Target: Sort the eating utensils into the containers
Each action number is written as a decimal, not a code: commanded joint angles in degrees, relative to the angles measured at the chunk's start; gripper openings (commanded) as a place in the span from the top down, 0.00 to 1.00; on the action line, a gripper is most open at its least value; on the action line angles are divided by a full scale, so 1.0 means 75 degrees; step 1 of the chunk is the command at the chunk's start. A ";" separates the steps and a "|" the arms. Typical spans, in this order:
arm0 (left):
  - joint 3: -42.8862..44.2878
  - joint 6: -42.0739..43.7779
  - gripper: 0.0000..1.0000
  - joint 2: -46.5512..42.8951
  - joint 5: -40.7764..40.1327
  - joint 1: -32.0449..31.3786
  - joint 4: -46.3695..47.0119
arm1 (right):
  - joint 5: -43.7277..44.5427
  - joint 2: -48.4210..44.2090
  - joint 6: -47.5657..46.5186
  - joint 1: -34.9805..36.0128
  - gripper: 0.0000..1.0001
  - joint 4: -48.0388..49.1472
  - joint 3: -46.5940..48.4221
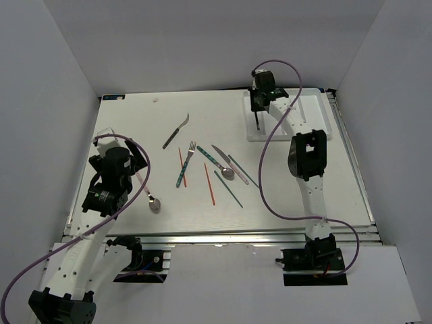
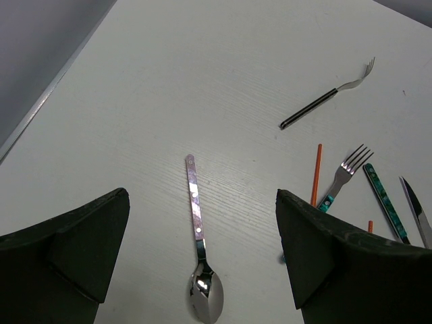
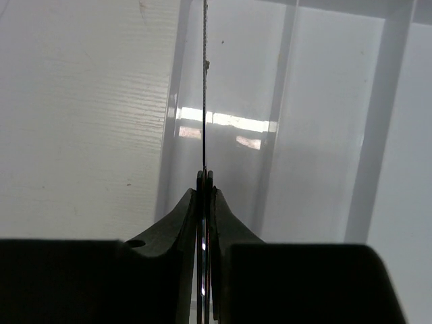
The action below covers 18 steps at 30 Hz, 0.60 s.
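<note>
My left gripper (image 1: 125, 162) (image 2: 201, 202) is open and hovers over a pink-handled spoon (image 1: 151, 196) (image 2: 198, 236) that lies flat on the table, its bowl toward me. My right gripper (image 1: 257, 110) (image 3: 205, 174) is shut on a thin flat utensil (image 3: 204, 81) seen edge-on; I cannot tell which kind. It hangs over the leftmost compartment of the white tray (image 1: 297, 135) (image 3: 287, 101). A dark-handled fork (image 1: 177, 129) (image 2: 324, 101), a teal-handled fork (image 1: 185, 164) (image 2: 341, 177), red chopsticks (image 1: 210, 183) (image 2: 316, 175), a knife (image 1: 216, 154) and teal-grey chopsticks (image 1: 228, 187) lie mid-table.
White walls close in the table on the left, back and right. The right arm's cable (image 1: 266, 169) loops over the table beside the loose utensils. The table's left edge (image 2: 47, 101) runs close to the spoon.
</note>
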 commanded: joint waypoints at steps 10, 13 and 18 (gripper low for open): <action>0.0002 0.0096 0.02 0.0202 0.0102 0.0038 0.0096 | -0.0607 0.0293 0.0517 -0.0062 0.94 0.0824 -0.0044; 0.0014 0.0096 0.02 0.0202 0.0102 0.0038 0.0084 | -0.0525 0.0281 0.0576 -0.0062 0.91 0.0941 -0.0231; 0.0014 0.0096 0.02 0.0191 0.0102 0.0038 0.0084 | -0.0443 0.0469 0.0587 -0.0062 0.89 0.0953 -0.0173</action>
